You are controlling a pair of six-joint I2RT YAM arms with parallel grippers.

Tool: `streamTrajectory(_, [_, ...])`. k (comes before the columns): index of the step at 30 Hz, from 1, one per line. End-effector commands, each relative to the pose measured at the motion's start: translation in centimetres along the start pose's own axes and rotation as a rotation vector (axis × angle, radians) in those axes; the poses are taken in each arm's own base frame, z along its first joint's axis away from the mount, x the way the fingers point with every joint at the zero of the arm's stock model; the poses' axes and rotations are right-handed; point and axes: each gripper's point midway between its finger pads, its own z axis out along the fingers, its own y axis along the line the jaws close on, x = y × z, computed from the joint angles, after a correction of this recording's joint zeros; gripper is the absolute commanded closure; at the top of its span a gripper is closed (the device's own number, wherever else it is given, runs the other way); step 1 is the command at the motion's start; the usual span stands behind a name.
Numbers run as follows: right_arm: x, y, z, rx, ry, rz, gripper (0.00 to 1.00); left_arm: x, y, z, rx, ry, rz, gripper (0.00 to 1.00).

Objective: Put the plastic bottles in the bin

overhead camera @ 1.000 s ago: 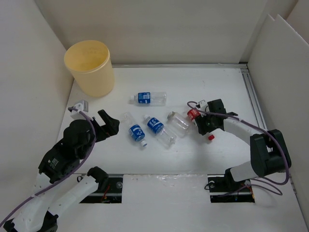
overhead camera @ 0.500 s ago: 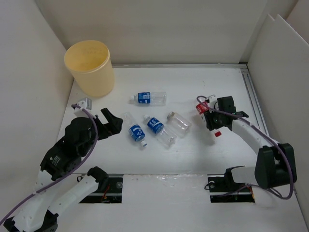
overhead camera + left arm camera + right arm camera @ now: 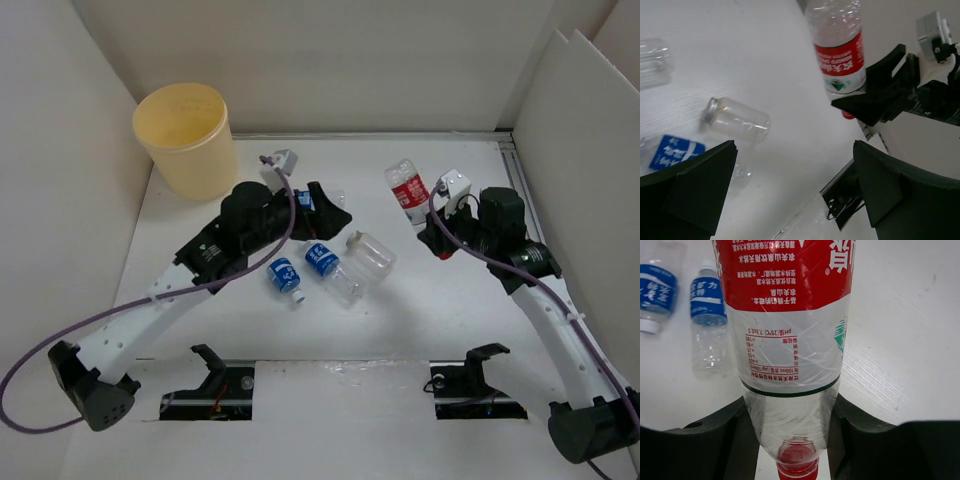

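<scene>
**Carrying step, first bottle.** The right tool (image 3: pixel 433 233) is closed on the red-labelled bottle (image 3: pixel 406 188), gripping the clear neck section just above the red cap. In the right wrist view the two fingers (image 3: pixel 730 435) press against either side of the bottle (image 3: pixel 790 340), with the cap farthest from the camera and the body reaching up towards it. The bottle appears to be raised off the counter (image 3: pixel 450 320) at the right-hand side. It is well apart from the bin (image 3: pixel 195 172), which stands in the far left corner.

The left tool (image 3: pixel 335 212) holds nothing, its jaws spread wide. It hangs over the middle of the counter, near the unlabelled bottle (image 3: pixel 372 255). Two blue-labelled bottles (image 3: pixel 283 275) lie on their sides just beside that one. A third blue-labelled bottle (image 3: pixel 302 200) is partly hidden beneath the left wrist. None of the five bottles is in the bin yet.

**Step in hand:** judged to be the transfer of the red-labelled bottle, with four bottles left to pick up.

**Next move:** the right arm must hold the bottle out for the left tool to come and take. It should let go only when the left tool has hold of the bottle. The outstretched left arm lies between the bottle and the bin, so it can probably carry the bottle on from there.
</scene>
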Motion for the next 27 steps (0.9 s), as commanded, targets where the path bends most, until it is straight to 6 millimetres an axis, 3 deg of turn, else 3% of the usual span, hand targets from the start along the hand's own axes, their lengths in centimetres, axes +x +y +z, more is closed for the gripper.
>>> streamTrajectory(1, [-3.1,2.8,-1.7,-0.113,-0.091,-0.060,1.00,-2.5,-7.4,1.2,0.245,-0.108,0.030,0.00])
streamTrajectory(3, [-3.7,3.3,-2.4,-0.115,-0.105,-0.063,1.00,-2.5,-8.8,2.2,0.234,-0.121,0.070,0.00])
streamTrajectory(7, [-3.6,3.9,-2.6,-0.107,-0.082,-0.080,1.00,0.3,-11.3,5.1,0.266,-0.077,0.090,0.00])
streamTrajectory(12, [-3.9,5.8,-2.5,-0.157,-0.090,-0.104,1.00,0.0,-10.8,7.0,0.182,-0.127,0.047,0.00])
streamTrajectory(18, [-4.5,8.1,-2.9,-0.214,-0.098,-0.137,1.00,-1.7,-11.5,6.6,0.157,-0.247,0.027,0.00])
streamTrajectory(27, [-6.3,10.3,-4.2,-0.320,-0.197,-0.137,1.00,-1.9,-10.0,7.0,0.088,-0.278,0.022,0.02])
